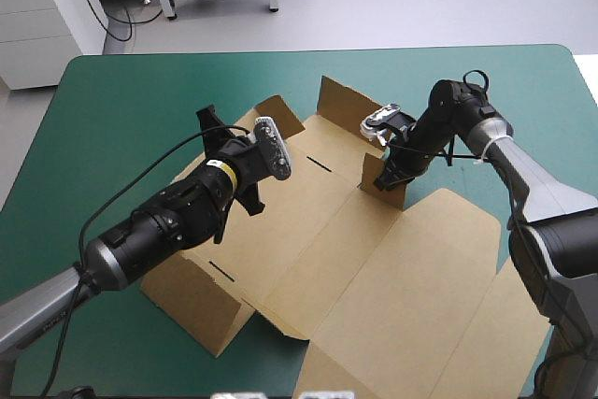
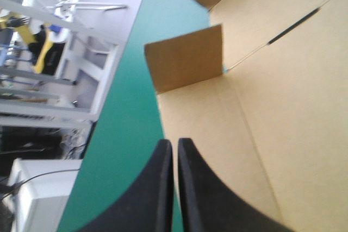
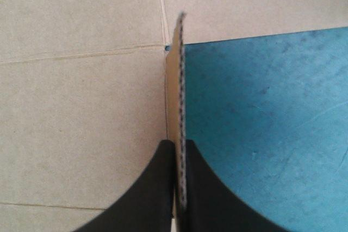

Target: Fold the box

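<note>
Box: one brown box [image 1: 308,231], a cut sheet open on the teal-green table [image 1: 131,109], from the table's middle to its near right corner.
Raised parts: three flaps stand at the far end: a small tab [image 1: 280,117], a far flap [image 1: 341,105] and a short flap [image 1: 391,195] on the right side. The left wall [image 1: 201,310] lies flat.
Flat part: one broad lid panel [image 1: 420,277] lies toward the near right.
Slots: two dark slots [image 1: 320,165] show in the floor.
Grippers: two, only the right one on the board.
Left gripper [image 2: 174,148]: the arm slants in from the near left corner. The black fingers are all but together in the air above the box's left side, with the small tab just ahead of them.
Right gripper [image 3: 178,148]: the arm bends at the elbow and reaches in from the right, wrist tipped down. The fingers pinch the short flap, which shows edge-on between them, with the floor on one side and the bare table on the other.
</note>
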Motion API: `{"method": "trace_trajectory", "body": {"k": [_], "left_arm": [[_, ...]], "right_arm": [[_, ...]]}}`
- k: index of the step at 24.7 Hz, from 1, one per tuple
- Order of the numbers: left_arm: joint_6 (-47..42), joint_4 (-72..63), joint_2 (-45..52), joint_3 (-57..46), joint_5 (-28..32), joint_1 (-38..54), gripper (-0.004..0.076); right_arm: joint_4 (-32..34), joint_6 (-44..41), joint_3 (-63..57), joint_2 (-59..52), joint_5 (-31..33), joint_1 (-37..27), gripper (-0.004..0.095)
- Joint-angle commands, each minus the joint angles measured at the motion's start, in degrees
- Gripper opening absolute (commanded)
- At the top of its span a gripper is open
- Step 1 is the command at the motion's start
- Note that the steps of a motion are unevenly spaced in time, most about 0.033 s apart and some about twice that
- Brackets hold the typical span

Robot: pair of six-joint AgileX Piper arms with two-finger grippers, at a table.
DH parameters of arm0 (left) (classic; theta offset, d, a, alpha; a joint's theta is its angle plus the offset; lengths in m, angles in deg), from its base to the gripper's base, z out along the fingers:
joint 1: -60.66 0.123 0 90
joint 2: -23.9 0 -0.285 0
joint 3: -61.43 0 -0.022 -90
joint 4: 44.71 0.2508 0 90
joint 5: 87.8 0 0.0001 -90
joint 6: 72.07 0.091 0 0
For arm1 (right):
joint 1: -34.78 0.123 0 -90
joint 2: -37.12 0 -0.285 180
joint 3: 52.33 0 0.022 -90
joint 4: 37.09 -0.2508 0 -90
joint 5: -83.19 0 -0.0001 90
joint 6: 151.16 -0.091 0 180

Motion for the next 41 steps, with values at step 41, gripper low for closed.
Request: {"method": "trace_trajectory", "body": {"k": [41], "left_arm": [[23.9, -66.36, 7.47, 20.04, -26.64, 37.53, 0.0004]], "right_arm": [[-6.21, 43.24, 12.77, 0.97, -8.01, 8.75, -0.0022]]}}
